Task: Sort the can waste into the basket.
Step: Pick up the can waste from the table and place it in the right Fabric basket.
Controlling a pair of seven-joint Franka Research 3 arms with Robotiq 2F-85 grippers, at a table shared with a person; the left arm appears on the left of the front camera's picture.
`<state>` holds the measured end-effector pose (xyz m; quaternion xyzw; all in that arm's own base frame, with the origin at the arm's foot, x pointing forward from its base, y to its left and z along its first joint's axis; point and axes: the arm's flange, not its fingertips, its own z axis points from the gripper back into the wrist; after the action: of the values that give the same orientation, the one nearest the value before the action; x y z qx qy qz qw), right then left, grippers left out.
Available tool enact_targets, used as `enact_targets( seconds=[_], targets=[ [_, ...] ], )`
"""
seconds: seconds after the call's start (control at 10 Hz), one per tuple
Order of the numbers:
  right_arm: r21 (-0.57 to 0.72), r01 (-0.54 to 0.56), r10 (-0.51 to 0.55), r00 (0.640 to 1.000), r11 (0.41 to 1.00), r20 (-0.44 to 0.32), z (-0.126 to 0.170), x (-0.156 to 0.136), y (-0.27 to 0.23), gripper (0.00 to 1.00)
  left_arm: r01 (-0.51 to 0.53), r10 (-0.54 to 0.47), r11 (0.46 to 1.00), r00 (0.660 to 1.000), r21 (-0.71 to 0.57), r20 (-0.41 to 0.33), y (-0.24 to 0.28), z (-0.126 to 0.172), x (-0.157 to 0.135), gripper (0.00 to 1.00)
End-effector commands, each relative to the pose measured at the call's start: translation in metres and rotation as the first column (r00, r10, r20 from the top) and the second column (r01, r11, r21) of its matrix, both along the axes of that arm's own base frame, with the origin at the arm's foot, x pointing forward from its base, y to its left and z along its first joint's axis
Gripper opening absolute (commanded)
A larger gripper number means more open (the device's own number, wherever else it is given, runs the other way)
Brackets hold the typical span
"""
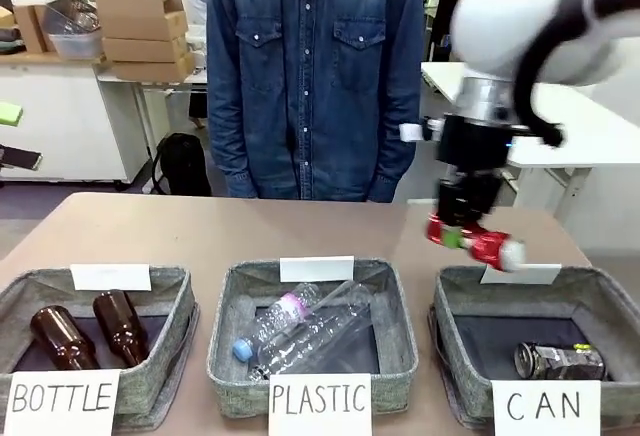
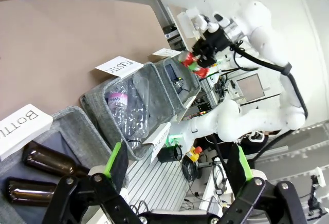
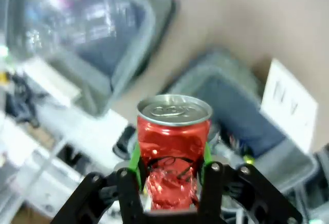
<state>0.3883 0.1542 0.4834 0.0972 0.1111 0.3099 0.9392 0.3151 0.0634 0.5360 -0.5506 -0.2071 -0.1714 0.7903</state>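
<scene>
right claw (image 3: 172, 175) | clamps red can (image 3: 173, 147) | above can basket (image 1: 600, 301)

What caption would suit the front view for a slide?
Right gripper holds a red can above the CAN basket, where a silver can already lies.

We saw three baskets in a row along the near table edge: bottles (image 1: 78, 334) in the left one, plastic bottles (image 1: 300, 328) in the middle, one can (image 1: 558, 360) in the basket (image 1: 462, 341) at right. Another can (image 1: 478, 242) hung above its far rim, before the person (image 1: 310, 66).
</scene>
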Motion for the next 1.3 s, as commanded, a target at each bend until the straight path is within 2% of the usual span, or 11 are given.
enact_targets(
  seconds=[0.0, 0.2, 0.6, 0.7, 0.8, 1.2],
  targets=[
    [-0.001, 0.01, -0.011, 0.999, 1.0, -0.043, 0.0, -0.023, -0.04, 0.0, 0.011, -0.011, 1.0, 1.0, -0.004, 0.011, 0.001, 0.001, -0.001, 1.0],
    [0.089, 0.073, -0.073, 0.997, 0.993, -0.001, -0.003, -0.041, -0.069, 0.0, 0.011, -0.011, 1.0, 1.0, -0.004, 0.011, 0.001, 0.001, -0.001, 1.0],
    [0.132, 0.088, -0.092, 0.996, 0.987, 0.019, -0.008, -0.035, -0.075, 0.0, 0.011, -0.011, 1.0, 1.0, -0.004, 0.011, 0.001, 0.001, -0.001, 1.0],
    [0.13, 0.091, -0.096, 0.995, 0.987, 0.027, -0.012, -0.039, -0.076, 0.91, 0.011, -0.011, 1.0, 1.0, -0.004, 0.011, 0.001, 0.001, -0.001, 1.0],
    [0.127, 0.09, -0.095, 0.995, 0.988, 0.034, -0.011, -0.038, -0.075, 1.0, 0.011, -0.011, 1.0, 1.0, -0.004, 0.011, 0.001, 0.001, -0.001, 1.0],
    [0.169, 0.082, -0.088, 0.996, 0.982, 0.031, -0.012, -0.033, -0.076, 1.0, 0.011, -0.011, 1.0, 1.0, -0.004, 0.011, 0.001, 0.001, -0.001, 1.0]
  ],
)
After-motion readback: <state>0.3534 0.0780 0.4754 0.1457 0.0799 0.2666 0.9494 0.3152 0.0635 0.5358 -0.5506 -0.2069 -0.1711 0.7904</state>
